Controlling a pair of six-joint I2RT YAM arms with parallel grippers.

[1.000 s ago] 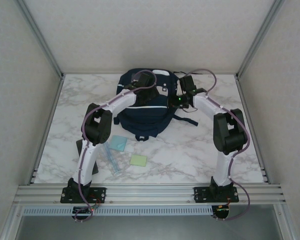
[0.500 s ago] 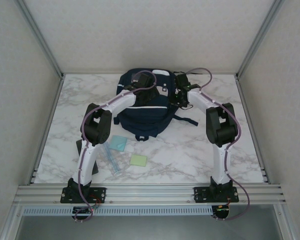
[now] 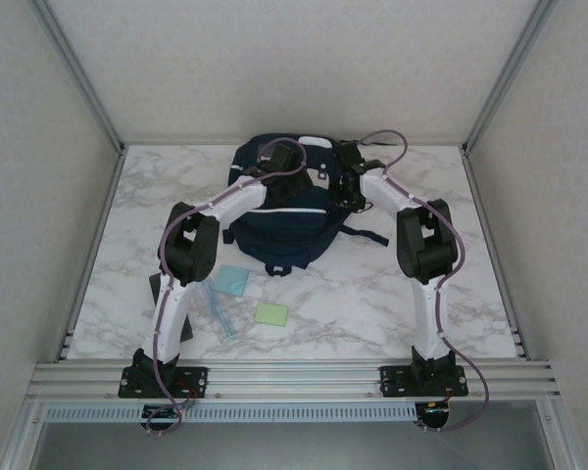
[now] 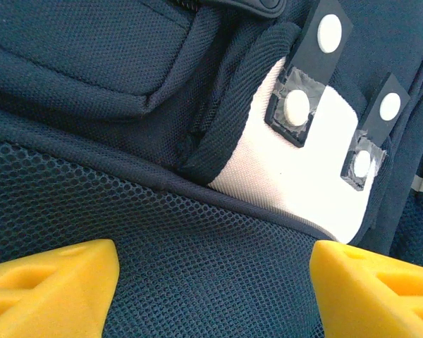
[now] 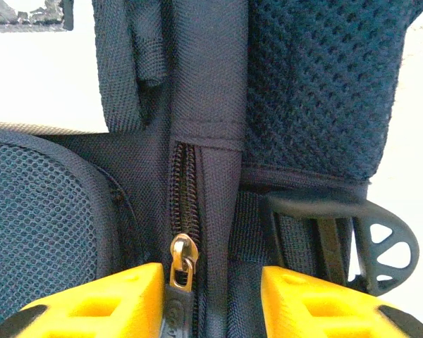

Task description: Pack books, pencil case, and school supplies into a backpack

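The navy backpack (image 3: 279, 220) lies at the back middle of the table. My left gripper (image 3: 280, 157) hovers over its top, open; the yellow fingers (image 4: 49, 282) stand wide apart over dark mesh of the backpack (image 4: 92, 70). My right gripper (image 3: 345, 178) is at the bag's right side, open, its fingers (image 5: 317, 303) either side of a closed zipper with a metal zipper pull (image 5: 182, 259) near the left finger. The light-blue pad (image 3: 232, 281), pale-green pad (image 3: 270, 313) and translucent sticks (image 3: 219, 315) lie on the table in front. A black oblong, likely the pencil case (image 3: 158, 291), peeks from behind the left arm. The books are out of view.
A dark strap (image 3: 367, 235) trails from the bag toward the right. A plastic strap buckle (image 5: 381, 250) sits just right of the zipper. Dark tabs with white round snaps (image 4: 317, 49) show on the bag's front. Metal frame posts and grey walls (image 3: 78, 88) bound the table.
The right arm has swung left and in toward the backpack's right side, bringing its gripper down at the zipper. The left arm and the items on the table have stayed put.
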